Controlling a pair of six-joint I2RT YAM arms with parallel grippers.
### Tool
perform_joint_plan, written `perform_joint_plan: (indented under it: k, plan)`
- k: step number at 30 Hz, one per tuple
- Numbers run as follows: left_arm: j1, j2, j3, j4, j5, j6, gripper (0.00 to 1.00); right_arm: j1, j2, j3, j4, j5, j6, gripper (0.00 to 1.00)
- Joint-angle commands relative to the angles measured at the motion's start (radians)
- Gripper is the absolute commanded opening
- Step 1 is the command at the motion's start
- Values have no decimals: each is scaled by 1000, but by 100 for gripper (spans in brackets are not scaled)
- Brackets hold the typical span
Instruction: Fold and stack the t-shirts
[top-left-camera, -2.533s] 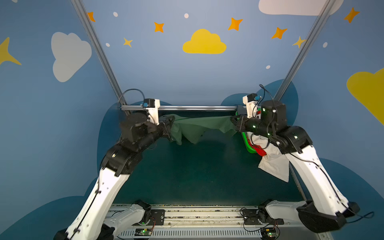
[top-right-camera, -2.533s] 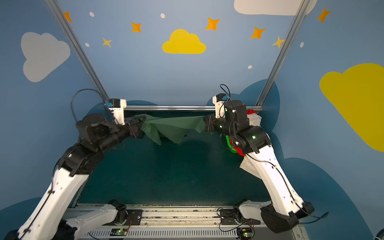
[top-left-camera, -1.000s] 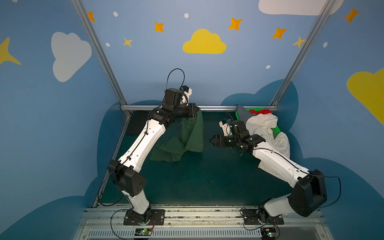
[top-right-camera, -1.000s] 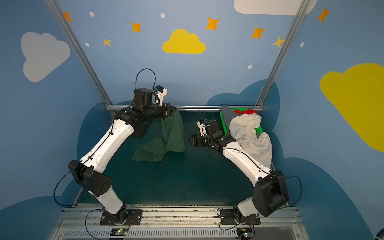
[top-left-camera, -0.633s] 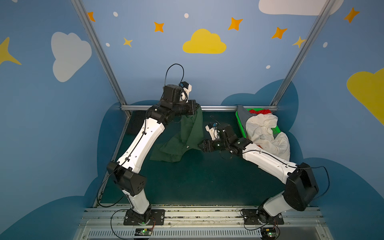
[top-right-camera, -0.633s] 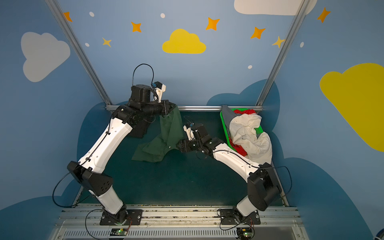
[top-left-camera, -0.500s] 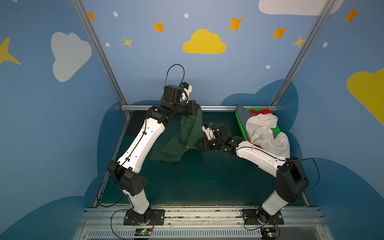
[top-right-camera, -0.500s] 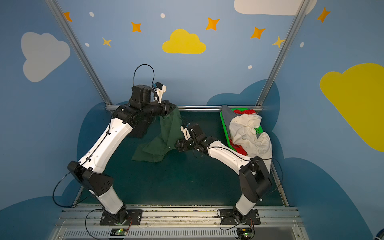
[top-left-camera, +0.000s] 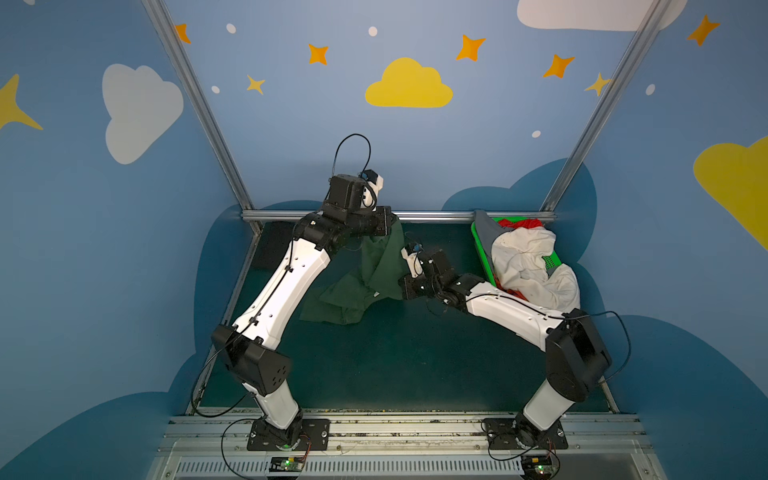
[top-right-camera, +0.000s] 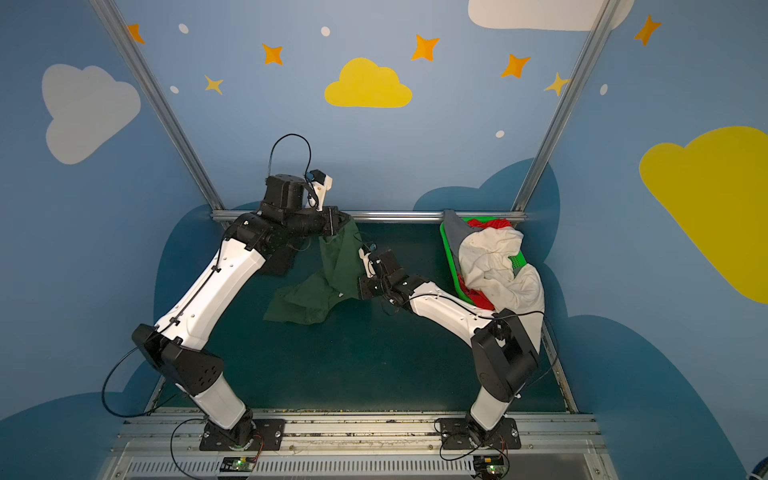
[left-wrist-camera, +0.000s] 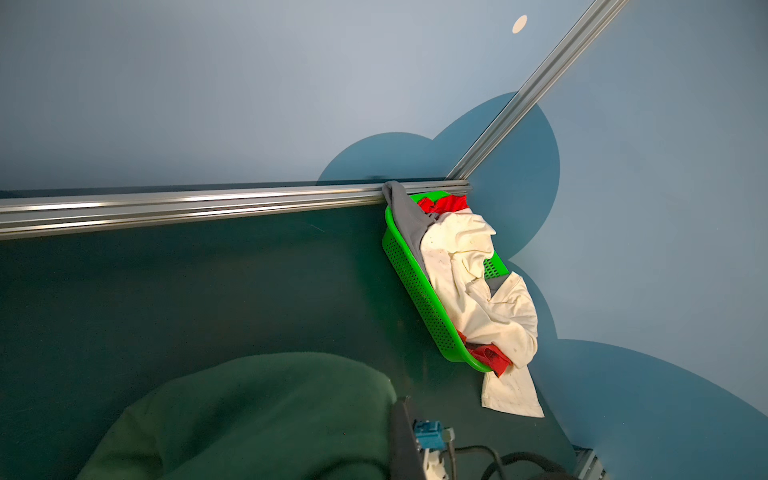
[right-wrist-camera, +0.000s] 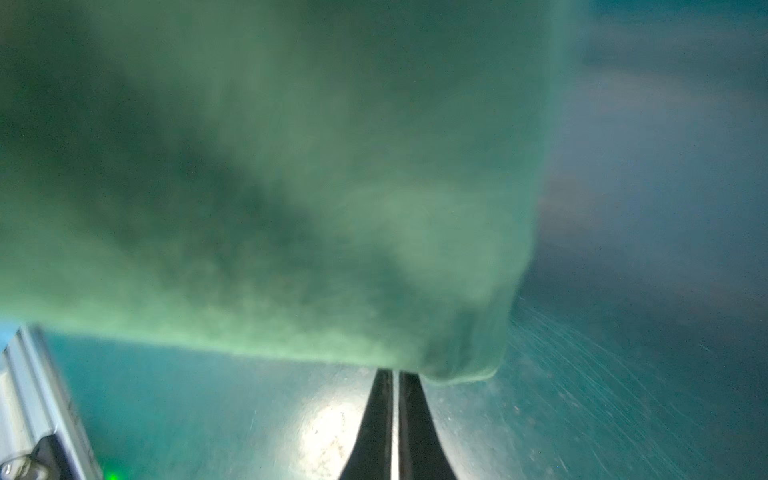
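Item: dark green t-shirt (top-left-camera: 376, 270), unfolded. It hangs well apart from the green mesh basket (top-left-camera: 482, 259), on the basket's left-arm side, with its top edge raised and its lower half crumpled on the teal tabletop (top-left-camera: 395, 365). Holds: the left gripper (top-left-camera: 390, 221) is closed on the top edge and the cloth hangs from it, though its wrist view does not show the fingers. The right gripper (right-wrist-camera: 394, 371), between basket and shirt, has its jaws pressed together with the tips buried at the lower hem, apparently nipping a corner. Blur hides how much fabric is caught. Hazards: a thin pinch could slip when the arms draw apart, dropping the hem. A grip on one layer only would open the shirt twisted. The heap on the tabletop may drag and bunch. Adjacent stock: a cream-white t-shirt (top-left-camera: 524, 262) is piled in the basket and spills over its near end, close to the right arm's elbow, where a backward swing could snag it. A red t-shirt (top-left-camera: 519, 223) and a grey t-shirt (top-left-camera: 482, 227) lie beneath it. Farther from the basket than the green shirt is a dark flat shape (top-left-camera: 270, 248), possibly a folded black t-shirt, half hidden by the left arm. Obstruction: the left forearm crowds the shirt's far side.
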Motion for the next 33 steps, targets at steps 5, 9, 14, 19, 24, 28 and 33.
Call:
perform_joint_plan:
  k: [5,9,14,19,24,28,33]
  plan:
    - [1,-62,-9,40,-14,4,4,6,-61,-23,44,-40,20,30]
    - [2,-58,4,22,-42,-8,4,39,-123,-87,151,-23,-9,52]
    - [2,-59,14,15,-77,-49,4,74,-150,-123,268,29,-36,62]
    - [2,-42,39,-2,-97,-78,4,118,-101,-85,329,51,-85,68]
    - [0,-37,52,-12,-105,-109,4,144,-28,-23,360,142,-94,67]
    - [2,-45,47,-12,-104,-124,4,159,14,-11,453,167,-99,67]
    - [3,-50,46,-17,-139,-143,4,196,78,60,478,339,-87,68]
